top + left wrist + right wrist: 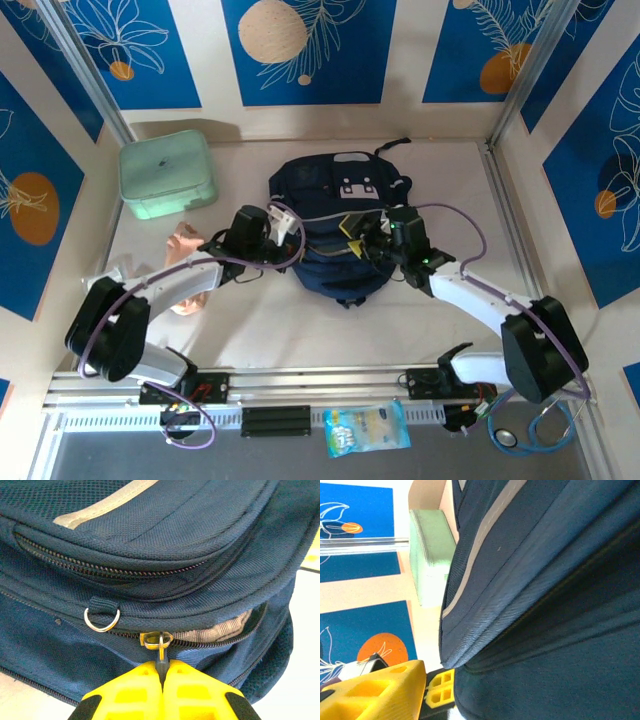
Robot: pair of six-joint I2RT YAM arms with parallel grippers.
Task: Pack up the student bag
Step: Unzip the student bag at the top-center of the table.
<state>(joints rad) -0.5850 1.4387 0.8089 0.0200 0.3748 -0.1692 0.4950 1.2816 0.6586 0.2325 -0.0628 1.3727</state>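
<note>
- The bag [335, 215] lies mid-way across the counter [255, 330], between the two arms.
- The left claw [161, 669] is clamped on the zip pull [160, 655]; the zip is part open and grey lining shows beside it.
- The right claw [366, 238] is at the bag's side, its fingers apart.
- To do this well, draw the pull along the zip line with the tab straight and the fabric braced.
- No writing is readable; the print on the packet [366, 430] is too small.
</note>
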